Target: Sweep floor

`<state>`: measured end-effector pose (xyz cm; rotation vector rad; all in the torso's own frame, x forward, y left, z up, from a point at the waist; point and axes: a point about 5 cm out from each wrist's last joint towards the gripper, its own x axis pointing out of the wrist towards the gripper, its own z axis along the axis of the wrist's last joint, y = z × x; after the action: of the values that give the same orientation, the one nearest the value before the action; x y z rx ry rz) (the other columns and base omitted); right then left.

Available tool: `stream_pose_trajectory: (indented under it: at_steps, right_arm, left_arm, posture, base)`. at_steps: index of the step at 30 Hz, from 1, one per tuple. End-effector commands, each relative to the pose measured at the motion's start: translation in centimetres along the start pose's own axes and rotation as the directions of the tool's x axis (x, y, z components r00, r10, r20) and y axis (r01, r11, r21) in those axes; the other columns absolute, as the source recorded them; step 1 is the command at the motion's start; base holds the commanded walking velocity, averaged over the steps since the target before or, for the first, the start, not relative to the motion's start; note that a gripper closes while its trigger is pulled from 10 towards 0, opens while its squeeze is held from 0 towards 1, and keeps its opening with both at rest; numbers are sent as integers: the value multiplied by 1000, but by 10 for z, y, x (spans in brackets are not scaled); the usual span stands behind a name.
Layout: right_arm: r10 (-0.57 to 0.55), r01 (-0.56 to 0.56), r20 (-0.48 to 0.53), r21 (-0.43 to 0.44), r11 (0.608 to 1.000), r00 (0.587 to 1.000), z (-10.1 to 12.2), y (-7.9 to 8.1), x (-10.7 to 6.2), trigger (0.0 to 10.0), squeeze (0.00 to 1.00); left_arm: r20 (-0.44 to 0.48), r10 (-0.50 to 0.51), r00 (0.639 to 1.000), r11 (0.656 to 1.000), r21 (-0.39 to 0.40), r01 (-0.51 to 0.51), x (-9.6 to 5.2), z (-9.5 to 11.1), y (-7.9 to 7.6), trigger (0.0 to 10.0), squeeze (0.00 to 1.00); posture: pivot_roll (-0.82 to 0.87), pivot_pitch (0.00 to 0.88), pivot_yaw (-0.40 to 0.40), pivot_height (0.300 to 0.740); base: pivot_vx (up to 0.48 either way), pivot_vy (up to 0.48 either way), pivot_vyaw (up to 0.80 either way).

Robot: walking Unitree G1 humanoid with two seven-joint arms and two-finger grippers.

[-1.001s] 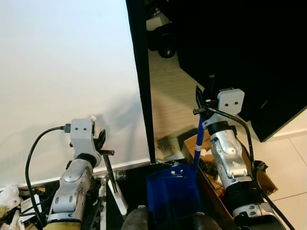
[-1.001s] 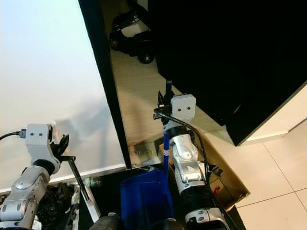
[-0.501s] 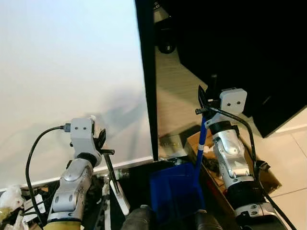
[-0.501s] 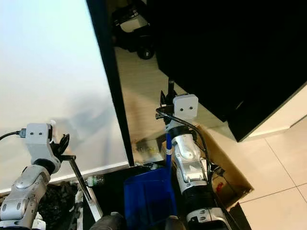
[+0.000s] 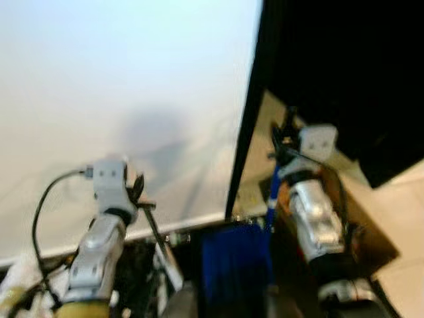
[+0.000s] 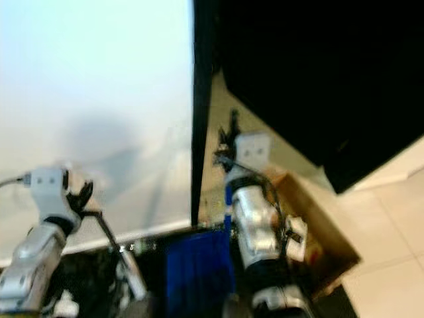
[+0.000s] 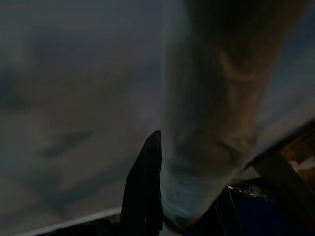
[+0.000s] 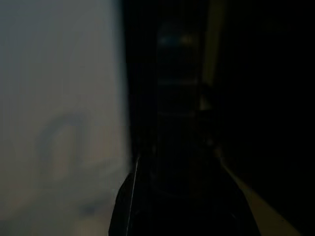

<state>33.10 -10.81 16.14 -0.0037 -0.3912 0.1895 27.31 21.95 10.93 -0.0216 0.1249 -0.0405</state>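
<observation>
Before the robot: white wall and a dark doorway edge, both blurred.
Change: whole picture has shifted sideways since a moment ago; I judge the robot turns, no sweeping yet.
Right pincer: pinching the blue dustpan handle.
Left pincer: pinching the broom stick.
Hidden: broom head cut off; floor dirt unreadable.

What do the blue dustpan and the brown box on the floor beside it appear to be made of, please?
The dustpan looks like moulded plastic: uniform saturated blue, slightly glossy, though the frame is blurred. The box looks like cardboard: matte tan with open flaps. Both are judged from colour and shape only.
</observation>
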Motion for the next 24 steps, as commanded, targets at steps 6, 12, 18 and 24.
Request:
stream_pose_trajectory:
  at_steps: [6,12,18,24]
  right_arm:
    - [-37,37,-2,13,999,999,-1,-7,-3,10000,0]
    - [-38,38,0,13,999,999,-1,-7,-3,10000,0]
    - [-39,39,0,13,999,999,0,-7,-3,10000,0]
    - [-36,36,2,4,999,999,0,-8,-3,10000,0]
  left_arm:
    - [-6,9,1000,999,42,-8,-3,-1,3,10000,0]
    - [-8,3,1000,999,46,-3,-3,-1,3,10000,0]
    - [-10,2,1000,999,50,-1,-3,-1,2,10000,0]
    - [-13,3,1000,999,53,-3,-3,-2,2,10000,0]
  posture:
    - [197,169,11,740]
    - [195,168,12,740]
    - [195,170,12,740]
    - [196,174,11,740]
  base:
    - [0,0,0]
    - [0,0,0]
    - [0,0,0]
    - [0,0,0]
